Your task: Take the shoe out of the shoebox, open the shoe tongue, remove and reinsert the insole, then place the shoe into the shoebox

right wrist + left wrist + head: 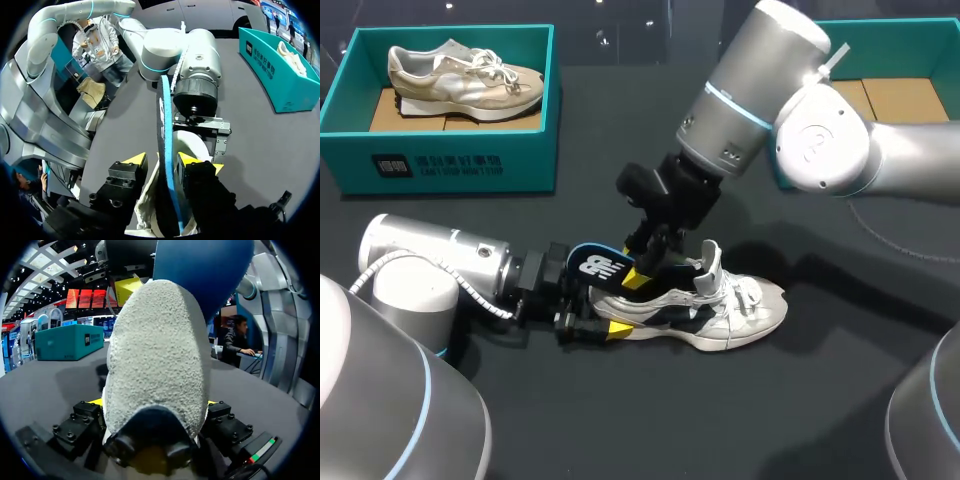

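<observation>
Blue foam insole [592, 262] sticks up from white mesh sneaker [730, 315].
Left gripper [608, 320] clenched on its heel at 9 o'clock; right gripper [164, 161] hold unclear.

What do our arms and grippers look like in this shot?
Left arm and right arm: rounded silver-grey housings with thin light-blue rings at the joints. A white ribbed cable runs along the left arm's wrist. Left gripper and right gripper: black, blocky, bolted bodies with yellow fingertips.
</observation>
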`<state>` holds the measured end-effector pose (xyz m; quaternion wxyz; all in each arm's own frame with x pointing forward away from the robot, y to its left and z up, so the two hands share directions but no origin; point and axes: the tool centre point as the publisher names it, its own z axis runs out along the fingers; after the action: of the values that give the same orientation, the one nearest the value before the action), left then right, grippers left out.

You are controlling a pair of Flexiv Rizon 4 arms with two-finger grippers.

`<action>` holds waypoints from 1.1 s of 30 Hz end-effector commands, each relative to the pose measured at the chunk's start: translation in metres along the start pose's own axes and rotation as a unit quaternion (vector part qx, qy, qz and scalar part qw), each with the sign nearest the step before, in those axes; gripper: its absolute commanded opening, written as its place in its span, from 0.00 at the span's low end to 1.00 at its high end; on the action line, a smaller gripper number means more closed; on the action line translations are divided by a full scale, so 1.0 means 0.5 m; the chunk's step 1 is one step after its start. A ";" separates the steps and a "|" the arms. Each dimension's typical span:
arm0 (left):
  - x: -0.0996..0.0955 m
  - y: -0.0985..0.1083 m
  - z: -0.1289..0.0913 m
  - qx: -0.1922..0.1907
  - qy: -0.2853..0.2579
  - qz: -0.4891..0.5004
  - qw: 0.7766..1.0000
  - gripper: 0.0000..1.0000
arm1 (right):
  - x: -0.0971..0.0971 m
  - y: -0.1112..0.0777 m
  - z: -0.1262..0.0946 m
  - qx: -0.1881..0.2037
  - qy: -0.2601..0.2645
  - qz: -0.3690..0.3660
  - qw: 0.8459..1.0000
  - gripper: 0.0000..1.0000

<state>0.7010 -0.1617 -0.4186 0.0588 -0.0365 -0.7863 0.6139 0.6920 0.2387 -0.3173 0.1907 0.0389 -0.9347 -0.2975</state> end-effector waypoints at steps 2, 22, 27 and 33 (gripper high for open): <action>-0.002 0.004 0.002 0.000 0.000 0.000 1.000 0.00 | -0.002 -0.002 0.011 -0.009 0.004 0.007 1.000 0.28; -0.002 0.004 0.002 0.000 0.000 0.000 1.000 0.00 | 0.042 0.082 -0.027 -0.022 -0.055 -0.049 0.997 0.00; -0.002 0.004 0.002 0.000 0.000 0.000 1.000 0.00 | 0.042 0.082 -0.027 -0.022 -0.055 -0.049 0.997 0.00; -0.002 0.004 0.002 0.000 0.000 0.000 1.000 0.00 | 0.056 0.112 -0.045 -0.080 -0.066 -0.109 0.989 0.00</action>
<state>0.7011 -0.1617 -0.4186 0.0588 -0.0365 -0.7864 0.6139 0.6814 0.2658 -0.2694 0.1217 0.0704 -0.9306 -0.3379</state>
